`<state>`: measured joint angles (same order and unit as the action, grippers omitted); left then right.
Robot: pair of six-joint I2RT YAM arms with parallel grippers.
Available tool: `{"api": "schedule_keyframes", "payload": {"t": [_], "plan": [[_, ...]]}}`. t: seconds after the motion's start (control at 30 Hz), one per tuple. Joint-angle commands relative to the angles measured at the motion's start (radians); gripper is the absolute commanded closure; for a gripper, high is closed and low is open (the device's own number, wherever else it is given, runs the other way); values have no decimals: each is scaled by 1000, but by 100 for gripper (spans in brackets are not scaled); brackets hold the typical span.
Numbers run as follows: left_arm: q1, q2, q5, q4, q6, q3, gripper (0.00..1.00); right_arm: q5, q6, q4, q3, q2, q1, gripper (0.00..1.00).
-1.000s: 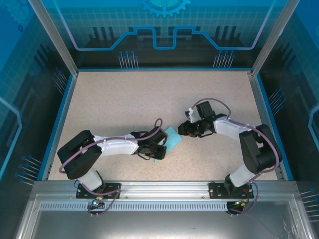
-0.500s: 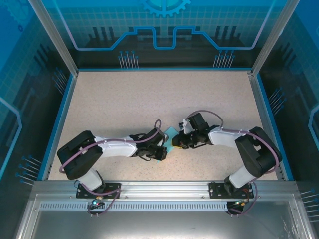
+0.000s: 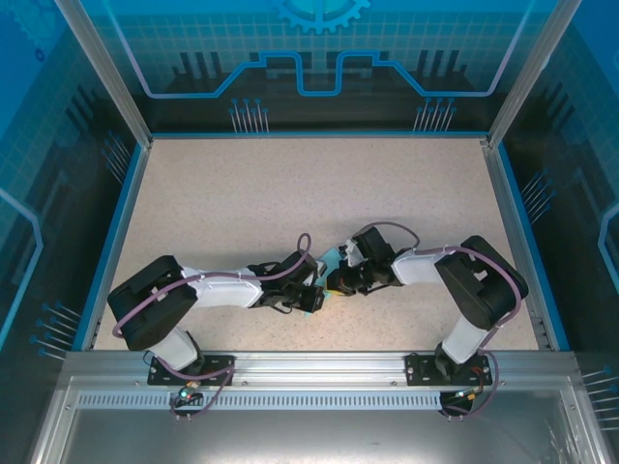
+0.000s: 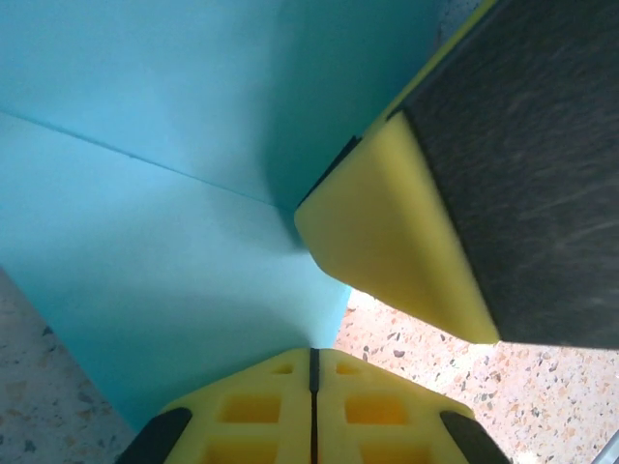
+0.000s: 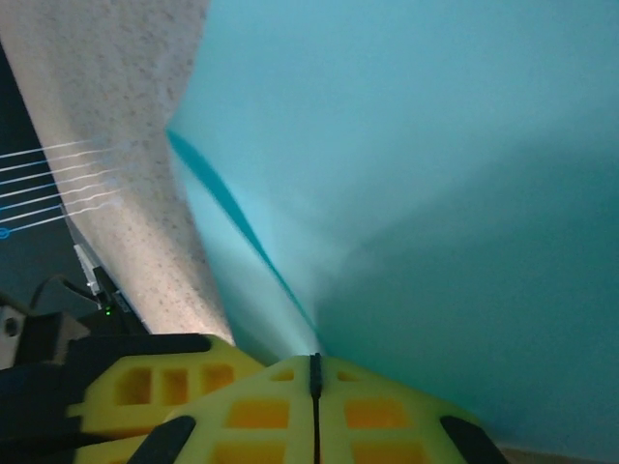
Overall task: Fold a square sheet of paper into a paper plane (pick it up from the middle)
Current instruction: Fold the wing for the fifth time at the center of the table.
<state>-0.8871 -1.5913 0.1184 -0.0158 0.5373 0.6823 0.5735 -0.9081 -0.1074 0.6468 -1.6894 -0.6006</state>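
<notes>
— Being held where, the light-blue sheet of paper (image 4: pixel 145 242)?
— Mid-desk (image 3: pixel 290 193). It is being pinched by the left gripper (image 4: pixel 311 365) and the right gripper (image 5: pixel 314 372), both closed on it, close together.

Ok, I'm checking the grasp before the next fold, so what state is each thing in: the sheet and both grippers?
light-blue square sheet of thin paper: one straight crease across it, bent rather than flat, pinched from two sides.
left gripper: yellow fingers shut, closed on the sheet's edge.
right gripper: yellow fingers shut, closed on the sheet where it buckles.
</notes>
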Motion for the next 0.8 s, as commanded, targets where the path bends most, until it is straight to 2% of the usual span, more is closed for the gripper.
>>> {"api": "schedule_keyframes", "payload": {"t": [0.0, 0.3, 0.43, 0.57, 0.7, 0.77], "plan": [[-1, 18, 16, -24, 10, -24, 92, -48, 35, 70, -1, -16, -28, 94], [2, 67, 18, -63, 24, 4, 87, -139, 114, 188, 27, -39, -47, 94], [24, 141, 1, -137, 44, 21, 78, -167, 140, 211, 30, -50, -51, 95], [101, 211, 29, -138, 114, -15, 62, -169, 155, 207, 23, -53, -52, 95], [145, 223, 56, -102, 169, -48, 56, -163, 167, 190, 17, -49, -51, 95], [174, 216, 90, -22, 211, -88, 56, -155, 169, 173, 9, -52, -51, 96]]}}
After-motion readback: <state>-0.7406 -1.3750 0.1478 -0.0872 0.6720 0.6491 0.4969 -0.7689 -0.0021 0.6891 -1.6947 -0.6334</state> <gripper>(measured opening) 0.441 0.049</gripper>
